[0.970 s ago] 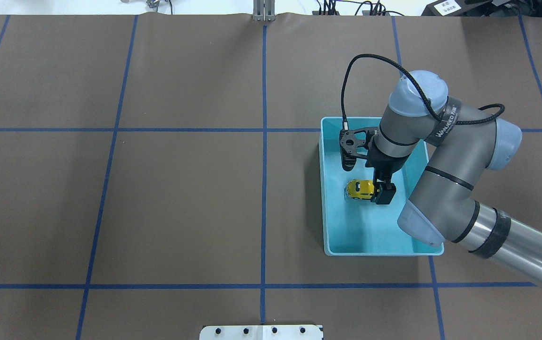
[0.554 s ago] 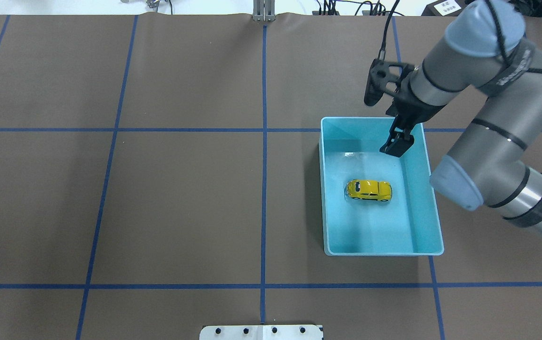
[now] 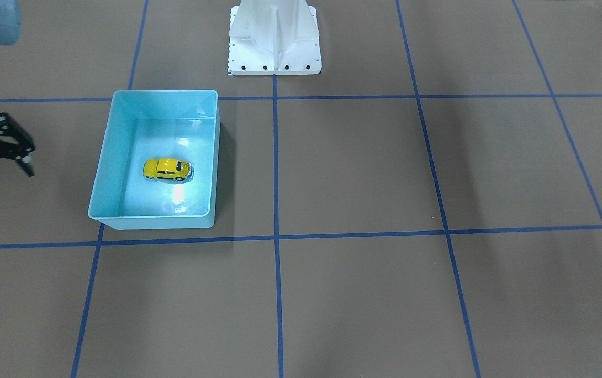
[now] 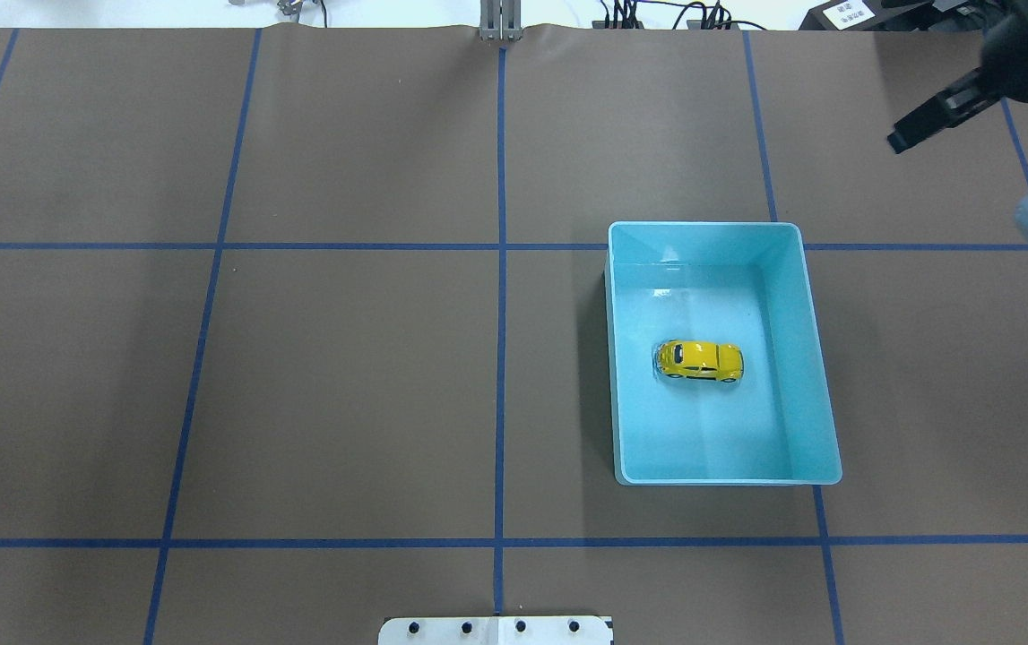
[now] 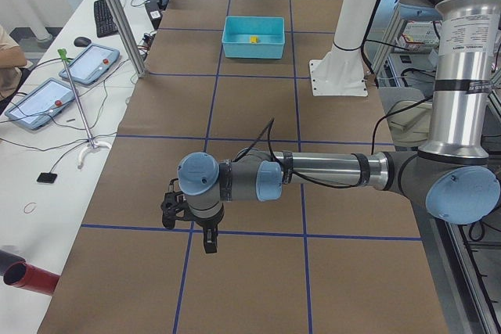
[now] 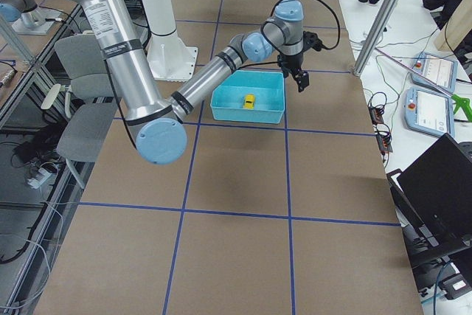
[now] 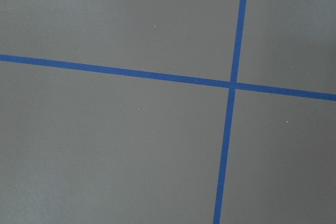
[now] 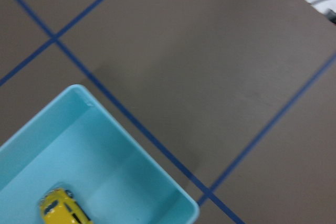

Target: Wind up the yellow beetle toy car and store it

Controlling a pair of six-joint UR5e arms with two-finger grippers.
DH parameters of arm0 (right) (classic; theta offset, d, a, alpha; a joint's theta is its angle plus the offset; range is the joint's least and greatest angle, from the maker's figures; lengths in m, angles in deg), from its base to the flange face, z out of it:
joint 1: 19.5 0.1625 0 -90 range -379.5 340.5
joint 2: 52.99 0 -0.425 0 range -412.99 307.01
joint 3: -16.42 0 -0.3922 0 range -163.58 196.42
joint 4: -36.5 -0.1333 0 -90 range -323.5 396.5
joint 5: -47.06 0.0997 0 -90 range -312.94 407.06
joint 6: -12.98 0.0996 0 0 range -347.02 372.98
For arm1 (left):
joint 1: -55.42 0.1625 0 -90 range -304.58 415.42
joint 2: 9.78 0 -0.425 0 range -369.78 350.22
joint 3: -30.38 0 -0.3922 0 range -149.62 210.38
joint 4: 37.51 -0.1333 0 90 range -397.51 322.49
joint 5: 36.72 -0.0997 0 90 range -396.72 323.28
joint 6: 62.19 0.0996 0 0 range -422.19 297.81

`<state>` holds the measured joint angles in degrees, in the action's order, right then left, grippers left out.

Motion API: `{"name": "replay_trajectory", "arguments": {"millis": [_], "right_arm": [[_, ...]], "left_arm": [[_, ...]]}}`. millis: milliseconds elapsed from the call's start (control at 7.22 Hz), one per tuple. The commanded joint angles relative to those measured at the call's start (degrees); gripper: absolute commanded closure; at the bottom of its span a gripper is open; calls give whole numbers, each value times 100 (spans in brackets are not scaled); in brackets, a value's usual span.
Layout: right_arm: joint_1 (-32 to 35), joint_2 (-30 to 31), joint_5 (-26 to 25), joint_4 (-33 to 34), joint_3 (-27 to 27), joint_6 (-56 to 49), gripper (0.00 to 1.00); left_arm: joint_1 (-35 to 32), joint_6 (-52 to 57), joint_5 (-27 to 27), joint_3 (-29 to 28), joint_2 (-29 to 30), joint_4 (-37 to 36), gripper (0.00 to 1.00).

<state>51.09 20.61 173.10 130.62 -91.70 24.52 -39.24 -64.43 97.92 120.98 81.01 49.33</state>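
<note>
The yellow beetle toy car [image 4: 700, 360] [image 3: 167, 169] rests on its wheels on the floor of the light blue bin [image 4: 809, 358] [image 3: 102, 157], near the middle, with nothing touching it. The right wrist view catches it at the bottom edge [image 8: 63, 211]. My right gripper [image 4: 903, 139] [image 3: 25, 157] hangs in the air outside the bin, beyond its far right corner, open and holding nothing. My left gripper [image 5: 208, 246] shows only in the exterior left view, low over bare table far from the bin, and it is empty, but I cannot tell whether it is open or closed.
The robot's white base [image 3: 274, 47] stands at the table's near middle edge. Blue tape lines grid the brown mat. A side table with tablets [image 5: 47, 99] and a metal pole [image 5: 117, 13] lie beyond the table's far edge.
My right gripper was down on the car in the bin, then lifted off it and swung up and away to the far right. The car stayed put.
</note>
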Motion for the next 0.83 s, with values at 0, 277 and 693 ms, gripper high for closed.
{"name": "replay_trajectory", "arguments": {"millis": [0, 277, 693], "right_arm": [[823, 793, 717, -33, 737, 50, 0], [955, 1408, 597, -42, 765, 41, 0], [1367, 1578, 430, -34, 756, -108, 0]], "left_arm": [[0, -5, 0, -7, 0, 0, 0], [0, -5, 0, 1, 0, 0, 0], [0, 4, 0, -7, -9, 0, 0]]}}
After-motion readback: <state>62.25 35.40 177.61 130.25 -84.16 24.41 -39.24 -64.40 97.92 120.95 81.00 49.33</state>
